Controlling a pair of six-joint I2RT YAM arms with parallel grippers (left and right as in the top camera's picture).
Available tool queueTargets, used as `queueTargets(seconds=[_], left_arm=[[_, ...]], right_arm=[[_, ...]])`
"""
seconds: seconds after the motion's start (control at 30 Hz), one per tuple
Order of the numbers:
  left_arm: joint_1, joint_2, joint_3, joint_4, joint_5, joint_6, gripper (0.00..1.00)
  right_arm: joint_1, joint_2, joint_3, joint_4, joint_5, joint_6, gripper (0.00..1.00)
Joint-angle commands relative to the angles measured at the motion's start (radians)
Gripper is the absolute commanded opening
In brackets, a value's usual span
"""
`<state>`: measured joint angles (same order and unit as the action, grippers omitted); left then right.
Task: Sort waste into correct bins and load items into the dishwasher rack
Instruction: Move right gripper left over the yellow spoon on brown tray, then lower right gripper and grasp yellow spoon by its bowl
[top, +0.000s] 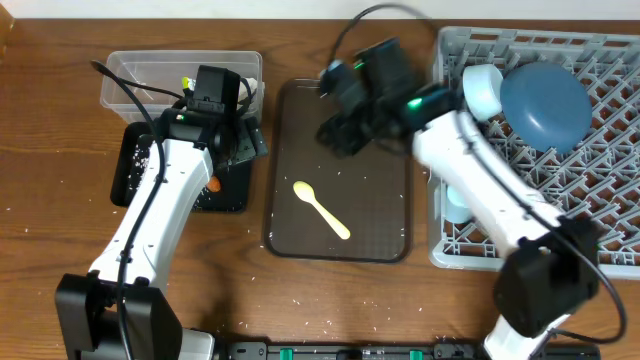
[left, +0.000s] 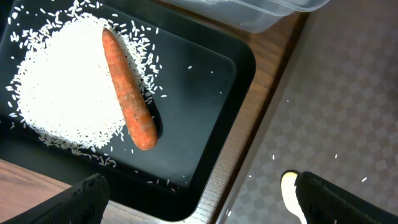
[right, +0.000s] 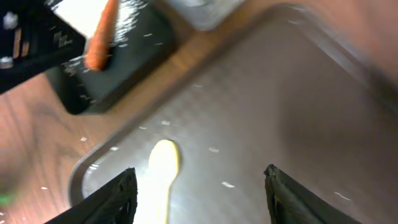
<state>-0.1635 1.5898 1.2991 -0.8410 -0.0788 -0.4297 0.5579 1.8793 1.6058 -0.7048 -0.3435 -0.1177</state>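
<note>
Left wrist shows the left gripper (left: 199, 190) spread wide, empty, at the right edge of the shallow black rectangular tray (left: 205, 93); an orange carrot piece (left: 127, 93) lies on white rice grains (left: 62, 87) inside. Also spread, the right gripper (right: 199, 183) hovers over the dark brown serving tray (right: 280, 93), bare floor around the pale yellow spoon (right: 163, 168).

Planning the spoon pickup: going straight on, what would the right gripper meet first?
Likely the spoon, lying between the open jaws, or the tray beside it; blur leaves depth unclear.
</note>
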Motion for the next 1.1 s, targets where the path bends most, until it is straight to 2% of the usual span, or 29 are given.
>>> queueTargets(seconds=[0.0, 0.17, 0.27, 0.4, 0.67, 0.97, 1.07], left_arm=[[0.005, -0.002, -0.007, -0.003, -0.011, -0.003, 0.98], [0.01, -0.002, -0.007, 0.005, -0.047, 0.002, 0.98], [0.023, -0.002, -0.007, -0.001, -0.162, 0.083, 0.98], [0.059, -0.002, -0.007, -0.008, -0.165, 0.086, 0.98], [0.146, -0.002, -0.007, -0.022, -0.135, 0.053, 0.98], [0.198, -0.002, -0.007, -0.028, -0.09, 0.054, 0.98], [0.198, -0.002, -0.007, -0.03, -0.09, 0.054, 0.98]], right_arm=[[0.084, 0.062, -0.051, 0.042, 0.047, 0.078, 0.61], [0.195, 0.147, -0.057, 0.088, 0.274, 0.155, 0.61], [0.23, 0.192, -0.057, 0.111, 0.333, 0.185, 0.61], [0.254, 0.238, -0.057, 0.116, 0.398, 0.233, 0.61], [0.254, 0.246, -0.057, 0.094, 0.403, 0.237, 0.59], [0.253, 0.246, -0.056, 0.011, 0.332, 0.283, 0.45], [0.253, 0.246, -0.056, 0.002, 0.328, 0.298, 0.44]])
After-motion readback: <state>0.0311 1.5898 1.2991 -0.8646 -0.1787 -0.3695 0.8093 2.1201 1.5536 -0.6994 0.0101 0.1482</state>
